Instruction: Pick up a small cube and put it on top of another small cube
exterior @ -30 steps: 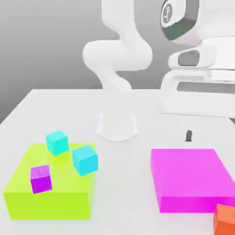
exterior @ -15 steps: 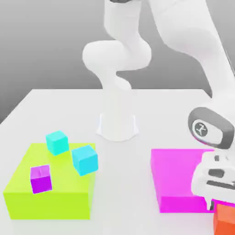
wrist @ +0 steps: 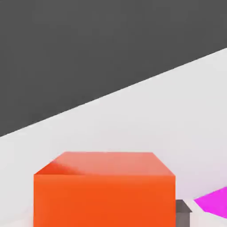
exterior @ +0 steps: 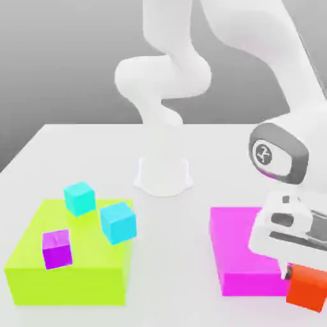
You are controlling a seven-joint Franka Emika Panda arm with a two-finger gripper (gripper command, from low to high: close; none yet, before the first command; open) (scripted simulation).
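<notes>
"State the arm's pose."
"The arm (exterior: pixel 165 76) rises from its base (exterior: pixel 163 175) on the table (exterior: pixel 191 255), passes out at the top of the exterior view, and comes back down along that view's right side. The hand (exterior: pixel 290 223) is low, over the near part of the magenta block (exterior: pixel 246 239), on the exterior view's right. It is tilted, its lower body sloping down toward that view's right edge."
"Condition of the gripper (exterior: pixel 306 276)?"
"Closed on the orange-red cube (exterior: pixel 307 288). One dark fingertip (wrist: pixel 182 215) shows against the cube's side in the hand view."
"Attitude of that cube?"
"Tilted along with the hand, at the near right corner of the magenta block in the exterior view. Whether it touches the block, I cannot tell."
"And the turquoise cube (exterior: pixel 80 198)?"
"On the yellow-green block (exterior: pixel 70 284), at its far side, on the exterior view's left. The sky-cyan cube (exterior: pixel 119 223) sits near it, the purple cube (exterior: pixel 57 249) closer to the block's front. The gripper is well apart from all three."
</notes>
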